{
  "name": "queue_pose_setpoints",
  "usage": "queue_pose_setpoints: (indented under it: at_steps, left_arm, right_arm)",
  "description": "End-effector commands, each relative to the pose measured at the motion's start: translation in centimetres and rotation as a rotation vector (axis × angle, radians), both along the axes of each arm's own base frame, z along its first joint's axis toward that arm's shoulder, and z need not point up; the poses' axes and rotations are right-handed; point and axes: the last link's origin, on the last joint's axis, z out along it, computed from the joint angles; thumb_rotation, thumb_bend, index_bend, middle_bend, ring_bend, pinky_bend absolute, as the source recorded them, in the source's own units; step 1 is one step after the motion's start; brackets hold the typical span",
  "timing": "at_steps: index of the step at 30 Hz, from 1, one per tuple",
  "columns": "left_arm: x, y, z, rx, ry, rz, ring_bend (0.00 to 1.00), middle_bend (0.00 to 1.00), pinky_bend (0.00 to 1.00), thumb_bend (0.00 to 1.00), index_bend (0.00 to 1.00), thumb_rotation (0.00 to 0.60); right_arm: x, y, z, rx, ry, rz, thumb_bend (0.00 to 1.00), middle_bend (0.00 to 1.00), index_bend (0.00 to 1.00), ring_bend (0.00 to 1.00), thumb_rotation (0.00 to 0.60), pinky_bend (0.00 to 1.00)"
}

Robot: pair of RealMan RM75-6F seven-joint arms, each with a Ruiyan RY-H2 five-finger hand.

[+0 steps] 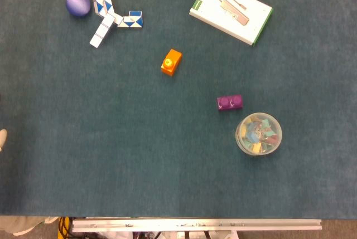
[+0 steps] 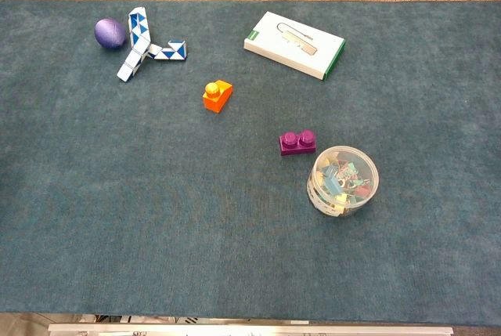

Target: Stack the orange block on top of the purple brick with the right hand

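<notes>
Orange block, purple brick (teal cloth)

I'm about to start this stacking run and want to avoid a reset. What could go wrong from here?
1. The purple brick sits close beside the clear tub of clips; a hand lowering the orange block could bump the tub or shove the brick.
2. The orange block is small with a single round stud on top, so it may slip or twist in the grasp.
3. Both pieces lie at slightly different angles, so the block may seat crooked and tip off.
</notes>
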Motion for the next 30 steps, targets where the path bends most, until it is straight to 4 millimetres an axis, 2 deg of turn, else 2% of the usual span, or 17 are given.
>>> queue_pose_setpoints:
  at_steps: [1,17,24,30]
  left_arm:
    - [0.0,0.0,0.0,0.001,0.0,0.001,0.29,0.33,0.18,0.24,0.33,0.6]
    - [-0.1,-0.3,0.0,0.002,-0.001,0.002,0.29,0.33,0.18,0.24,0.33,0.6]
    - [-0.1,-0.5,0.1,0.005,-0.002,0.003,0.29,0.33,0.18,0.24,0.33,0.6]
    - [-0.3,-0.8,0.2,0.008,-0.003,0.007,0.29,0.33,0.18,0.24,0.33,0.6]
  right_arm:
    - [0.1,-0.1,-0.1,0.004,-0.001,0.002,0.05,0.46,0.42,0.35,0.6,0.39]
    - [1.0,-1.5,-1.1,0.052,-0.015,0.026,0.05,0.46,0.42,0.35,0.6,0.39]
    - [3.1,-4.1,-2.3,0.126,-0.012,0.091,0.08,0.46,0.42,0.35,0.6,0.4]
    - [5.6,-6.5,-4.4,0.223,-0.025,0.147,0.11,0.46,0.42,0.35,0.6,0.39]
